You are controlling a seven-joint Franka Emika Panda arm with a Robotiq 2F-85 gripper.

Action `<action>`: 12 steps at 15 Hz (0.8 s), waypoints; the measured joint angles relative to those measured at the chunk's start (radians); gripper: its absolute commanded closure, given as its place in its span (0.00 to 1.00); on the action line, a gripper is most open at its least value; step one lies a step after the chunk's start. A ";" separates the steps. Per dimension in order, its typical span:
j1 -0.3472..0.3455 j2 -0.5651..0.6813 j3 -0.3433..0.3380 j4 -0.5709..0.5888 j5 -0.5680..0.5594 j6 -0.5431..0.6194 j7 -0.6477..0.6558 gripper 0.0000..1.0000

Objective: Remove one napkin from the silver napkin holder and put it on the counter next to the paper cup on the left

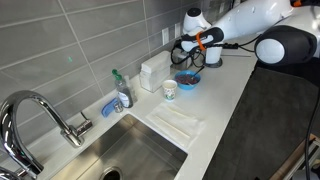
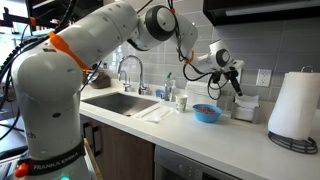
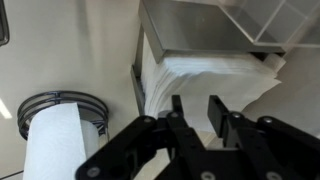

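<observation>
The silver napkin holder (image 3: 200, 25) fills the top of the wrist view, with a thick stack of white napkins (image 3: 215, 80) fanning out of it. My gripper (image 3: 195, 112) is open by a narrow gap, its fingertips just in front of the napkin edges and holding nothing. In both exterior views the gripper (image 1: 190, 50) (image 2: 232, 80) hovers over the holder (image 2: 245, 105) at the back of the white counter (image 1: 215, 100). The paper cup (image 1: 169, 90) with its teal pattern stands nearer the sink, and also shows in an exterior view (image 2: 183, 102).
A blue bowl (image 1: 187, 79) (image 2: 205, 113) sits between cup and holder. A white boxy dispenser (image 1: 152, 72) stands against the wall. A paper-towel roll (image 3: 60, 140) (image 2: 293, 105) stands beside the holder. Flat white napkins (image 1: 178, 122) lie by the sink (image 1: 125, 150) with its faucet (image 1: 40, 110).
</observation>
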 measured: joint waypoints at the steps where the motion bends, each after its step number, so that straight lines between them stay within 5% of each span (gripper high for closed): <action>1: 0.000 0.003 0.005 0.001 0.003 0.004 0.004 0.75; 12: -0.001 0.036 0.013 0.027 0.005 0.008 0.021 0.75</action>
